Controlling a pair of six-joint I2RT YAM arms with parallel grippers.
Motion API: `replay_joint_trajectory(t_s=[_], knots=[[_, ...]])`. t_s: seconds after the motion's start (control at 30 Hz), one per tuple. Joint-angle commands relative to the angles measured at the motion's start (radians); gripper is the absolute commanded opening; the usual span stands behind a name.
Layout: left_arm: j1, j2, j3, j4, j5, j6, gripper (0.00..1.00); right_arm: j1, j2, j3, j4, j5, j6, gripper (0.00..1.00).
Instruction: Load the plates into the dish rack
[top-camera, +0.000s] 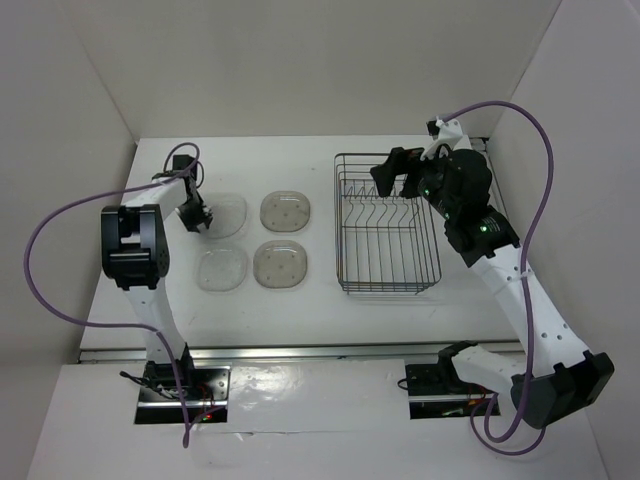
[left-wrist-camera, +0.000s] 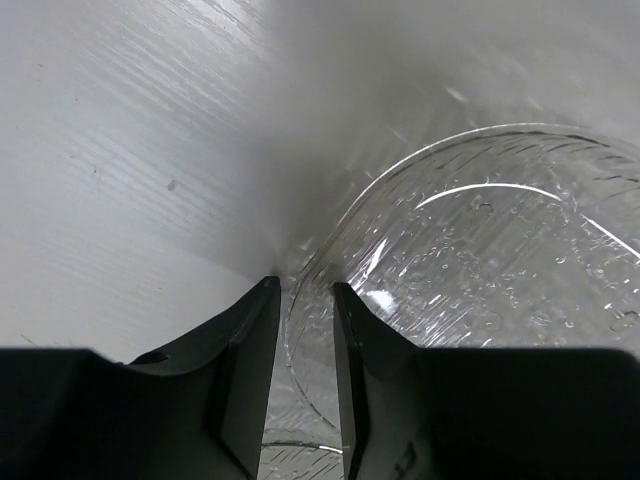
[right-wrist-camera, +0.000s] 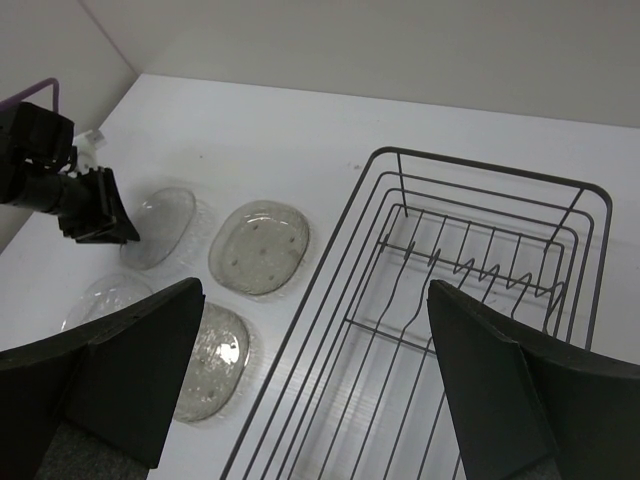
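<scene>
Plastic plates: four lay flat on the white table (top-camera: 300, 310), in a two-by-two block left of the dish rack (top-camera: 390, 290) and apart from it.
Clear pair: formed the left column, with the far clear plate (top-camera: 230, 213) and the near clear plate (top-camera: 221, 268).
Greyish-tan pair: formed the right column, nearer the rack, with the far tan plate (top-camera: 285, 211) and the near tan plate (top-camera: 280, 264).
Left gripper (left-wrist-camera: 305, 288): sat low at the far clear plate's left edge; its black fingers (left-wrist-camera: 250, 360) stood narrowly apart astride the rim, a gap showing, not clamped.
Right gripper (right-wrist-camera: 325, 380): was spread wide and empty, poised above the rack's far right end.
Tines (right-wrist-camera: 470, 268): stood in an upright row across the rack's middle.
</scene>
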Motion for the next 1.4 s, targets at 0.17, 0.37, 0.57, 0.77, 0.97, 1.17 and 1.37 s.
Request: replay_joint_trajectory(t_s=[0.17, 0.37, 0.57, 0.77, 0.97, 1.17, 1.37], knots=[[0.014, 0.086, 0.066, -0.08, -0.08, -0.027, 0.24, 0.008, -0.044, -0.013, 0.059, 0.004, -0.006, 1.0], [0.045, 0.077, 0.077, -0.093, -0.09, -0.036, 0.0, 0.017, -0.044, -0.013, 0.059, 0.004, -0.006, 1.0], [0.096, -0.06, 0.0, 0.033, 0.039, 0.001, 0.0, 0.017, -0.035, -0.013, 0.059, 0.004, -0.006, 1.0], [0.096, -0.232, -0.056, 0.111, 0.057, 0.036, 0.0, 0.027, -0.025, -0.013, 0.059, 0.004, -0.006, 1.0], [0.048, -0.438, -0.144, 0.239, 0.185, 0.102, 0.0, 0.027, -0.007, -0.022, 0.079, -0.032, 0.003, 1.0], [-0.039, -0.571, -0.185, 0.308, 0.316, 0.151, 0.0, 0.027, 0.002, -0.031, 0.11, -0.15, 0.003, 1.0], [-0.153, -0.638, -0.204, 0.36, 0.446, 0.188, 0.0, 0.027, 0.043, -0.079, 0.307, -0.374, 0.06, 1.0]])
